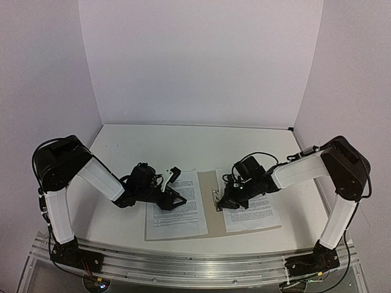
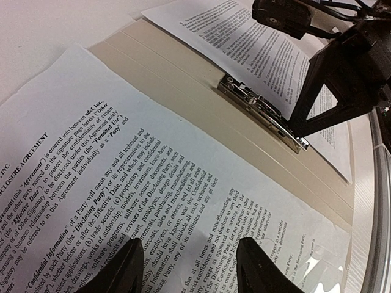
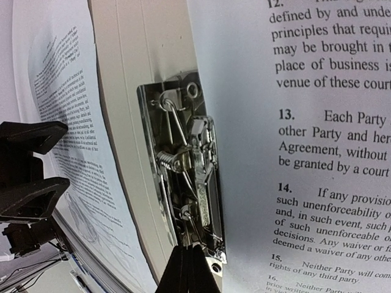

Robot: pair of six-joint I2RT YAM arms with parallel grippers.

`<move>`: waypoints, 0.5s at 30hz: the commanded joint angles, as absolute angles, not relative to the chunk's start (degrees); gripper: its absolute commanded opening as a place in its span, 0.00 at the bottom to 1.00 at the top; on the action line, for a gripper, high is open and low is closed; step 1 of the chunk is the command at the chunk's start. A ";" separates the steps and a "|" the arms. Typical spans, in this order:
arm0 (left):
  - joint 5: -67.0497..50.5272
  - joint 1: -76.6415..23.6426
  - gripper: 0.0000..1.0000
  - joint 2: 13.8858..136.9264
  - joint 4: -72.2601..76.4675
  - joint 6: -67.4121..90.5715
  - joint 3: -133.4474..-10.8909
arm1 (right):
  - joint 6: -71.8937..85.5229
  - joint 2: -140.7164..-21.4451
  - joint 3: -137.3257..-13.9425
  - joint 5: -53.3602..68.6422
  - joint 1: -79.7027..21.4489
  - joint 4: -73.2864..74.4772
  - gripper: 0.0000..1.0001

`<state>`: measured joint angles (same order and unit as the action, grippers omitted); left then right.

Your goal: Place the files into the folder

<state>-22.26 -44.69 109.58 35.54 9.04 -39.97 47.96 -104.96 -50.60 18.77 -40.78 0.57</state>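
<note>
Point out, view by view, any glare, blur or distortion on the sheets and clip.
Top external: soft, even light, but print on the left sheet is too small to read. Left wrist: the wide lens bends the text lines, and a shiny patch washes out print near that sheet's lower right. Right wrist: the metal clip throws bright reflections; the right sheet reads sharp.

Table (image 1: pixel 183 143), white, matte: lying under the left gripper (image 1: pixel 176 200) and right gripper (image 1: pixel 221 201). Back wall (image 1: pixel 201 61), pale lilac-white: rising well beyond both. Left wall (image 1: pixel 36 73), right wall (image 1: pixel 357 73): closing in outboard of each. Aluminium rail (image 1: pixel 195 264): running along the table's front edge. Soft, even light falling.
</note>
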 commanded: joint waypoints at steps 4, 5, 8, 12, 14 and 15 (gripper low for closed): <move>-21.69 -44.60 0.52 110.43 30.95 9.77 -38.46 | 48.78 -111.27 -46.13 15.55 -41.22 8.38 0.00; -21.71 -44.67 0.52 110.42 31.02 9.82 -38.50 | 48.65 -111.68 -46.39 16.23 -41.22 8.04 0.00; -21.77 -44.61 0.52 110.48 30.93 9.84 -38.69 | 48.35 -111.96 -47.01 17.21 -41.22 7.79 0.01; -21.71 -44.67 0.52 110.34 30.52 9.68 -38.76 | 48.45 -109.25 -46.82 15.64 -41.23 8.29 0.08; -21.72 -44.61 0.52 110.34 30.58 9.72 -38.76 | 48.17 -108.21 -47.73 14.67 -41.22 10.27 0.12; -21.78 -44.64 0.52 110.31 30.64 9.79 -38.77 | 47.83 -107.83 -48.25 14.02 -41.22 11.60 0.13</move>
<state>-21.56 -44.38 109.58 35.57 9.04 -39.97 48.31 -105.93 -49.95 21.48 -40.59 -2.76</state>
